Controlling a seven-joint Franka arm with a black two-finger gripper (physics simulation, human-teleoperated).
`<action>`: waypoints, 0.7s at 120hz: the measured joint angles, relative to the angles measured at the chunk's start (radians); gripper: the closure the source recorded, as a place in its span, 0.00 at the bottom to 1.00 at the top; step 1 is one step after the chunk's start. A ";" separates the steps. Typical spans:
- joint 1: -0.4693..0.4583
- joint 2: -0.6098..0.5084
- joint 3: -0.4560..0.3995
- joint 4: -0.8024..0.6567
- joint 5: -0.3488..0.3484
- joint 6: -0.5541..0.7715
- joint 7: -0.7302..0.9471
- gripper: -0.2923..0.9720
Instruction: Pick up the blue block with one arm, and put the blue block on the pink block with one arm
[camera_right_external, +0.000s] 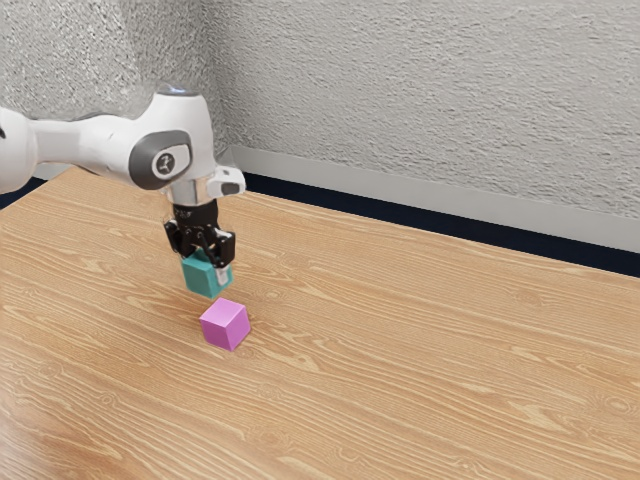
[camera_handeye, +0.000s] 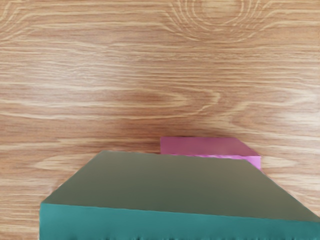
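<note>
A teal-blue block (camera_right_external: 205, 276) hangs in the air with my black gripper (camera_right_external: 207, 266) shut on its upper part. It is a little above and to the exterior view's left of the pink block (camera_right_external: 225, 324), which rests on the wooden table (camera_right_external: 420, 340). The two blocks do not touch. In the wrist view the held blue block (camera_handeye: 170, 195) is large and close under my hand. Past its far edge, a strip of the pink block (camera_handeye: 207, 148) peeks out.
The wooden table stretches wide on all sides of the blocks. A grey textured wall (camera_right_external: 430, 90) with a dark baseboard (camera_right_external: 450, 222) runs along the table's far edge.
</note>
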 joint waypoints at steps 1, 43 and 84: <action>0.000 -0.001 -0.001 -0.004 0.000 0.001 -0.003 0.52; -0.001 0.000 -0.003 -0.050 0.013 0.021 -0.092 0.38; -0.001 -0.044 -0.018 -0.033 0.018 0.015 -0.133 0.26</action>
